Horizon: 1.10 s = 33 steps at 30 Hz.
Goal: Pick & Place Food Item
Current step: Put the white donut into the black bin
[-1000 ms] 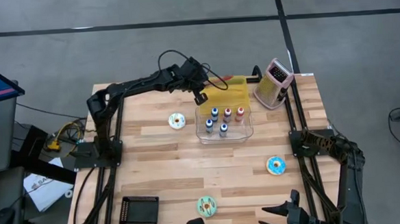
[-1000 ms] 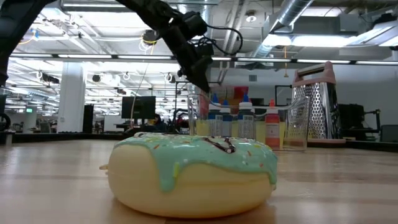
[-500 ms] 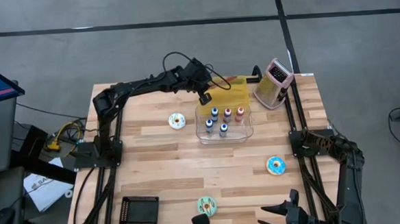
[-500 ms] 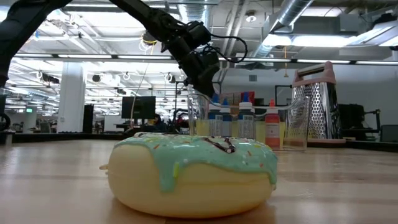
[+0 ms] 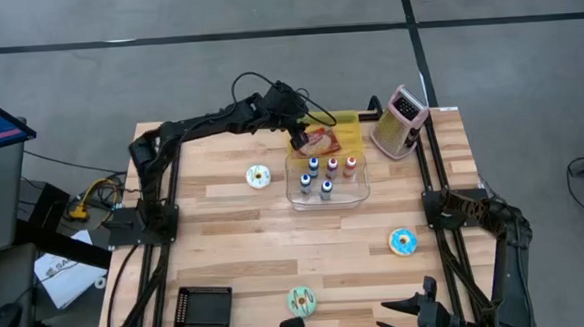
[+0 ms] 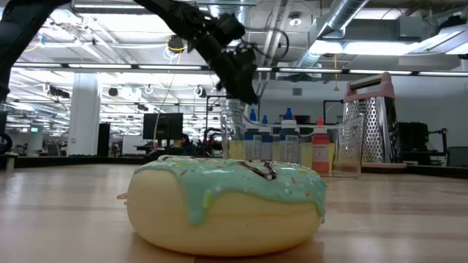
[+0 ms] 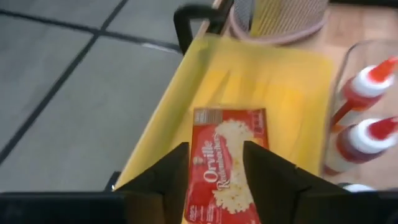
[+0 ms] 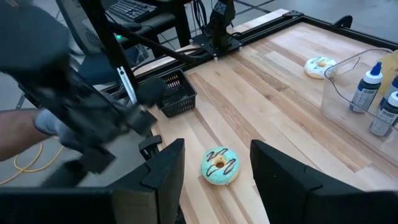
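Note:
A red popcorn packet (image 5: 320, 140) (image 7: 227, 158) lies flat on the yellow tray (image 5: 346, 127) (image 7: 292, 93) at the table's far edge. My left gripper (image 5: 298, 139) (image 7: 216, 149) (image 6: 245, 89) hovers over the tray's left part, slanting down. It is open, its fingers standing above the packet's two long sides and apart from it. My right gripper (image 5: 420, 312) (image 8: 217, 149) waits open above the table's near edge, with nothing between its fingers.
A clear bin (image 5: 327, 179) of small bottles stands just nearer than the tray, and a metal grater (image 5: 400, 121) stands to the tray's right. Three doughnuts lie about: white (image 5: 259, 175), blue (image 5: 403, 241), green (image 5: 301, 301). A black basket (image 5: 203, 308) sits near left.
My left gripper opened above the yellow tray. The red packet, which did not show on the tray before, now lies flat on it below the gripper's fingers.

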Motion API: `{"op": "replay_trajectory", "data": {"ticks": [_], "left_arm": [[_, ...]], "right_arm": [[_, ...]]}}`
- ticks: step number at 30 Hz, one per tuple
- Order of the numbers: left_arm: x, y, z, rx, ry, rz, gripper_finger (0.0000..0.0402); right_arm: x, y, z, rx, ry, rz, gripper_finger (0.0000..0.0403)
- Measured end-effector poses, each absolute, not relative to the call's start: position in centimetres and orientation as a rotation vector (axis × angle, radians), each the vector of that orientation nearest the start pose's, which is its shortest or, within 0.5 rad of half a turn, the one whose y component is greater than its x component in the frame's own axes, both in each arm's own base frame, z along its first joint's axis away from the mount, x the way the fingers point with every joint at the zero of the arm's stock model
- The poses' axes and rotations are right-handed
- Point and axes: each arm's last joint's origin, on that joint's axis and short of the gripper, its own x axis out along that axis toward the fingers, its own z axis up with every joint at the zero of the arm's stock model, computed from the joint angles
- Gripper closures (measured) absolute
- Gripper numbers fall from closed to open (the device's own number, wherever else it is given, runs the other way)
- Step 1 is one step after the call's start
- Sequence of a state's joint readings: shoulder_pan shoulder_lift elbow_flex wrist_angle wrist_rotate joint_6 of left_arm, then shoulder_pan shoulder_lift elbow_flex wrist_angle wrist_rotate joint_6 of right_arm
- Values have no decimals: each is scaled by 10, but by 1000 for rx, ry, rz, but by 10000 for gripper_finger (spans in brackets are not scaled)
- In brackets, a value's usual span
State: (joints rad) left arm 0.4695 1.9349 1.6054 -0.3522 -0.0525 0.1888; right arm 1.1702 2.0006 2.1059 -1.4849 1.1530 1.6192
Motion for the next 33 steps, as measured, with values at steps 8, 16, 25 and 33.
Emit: {"op": "replay_trajectory", "data": {"ticks": [8,16,25,33], "left_arm": [[336,156,339,29,787,413,222],[261,107,341,-49,1038,354,230],[233,64,273,-8,1100,200,246],[241,47,233,119,1173,269,206]], "right_arm": [[172,343,351,314,365,-358,228],[169,345,352,276,349,-339,228],[170,346,352,262,347,-331,228],[170,347,352,270,346,-331,228]]}}
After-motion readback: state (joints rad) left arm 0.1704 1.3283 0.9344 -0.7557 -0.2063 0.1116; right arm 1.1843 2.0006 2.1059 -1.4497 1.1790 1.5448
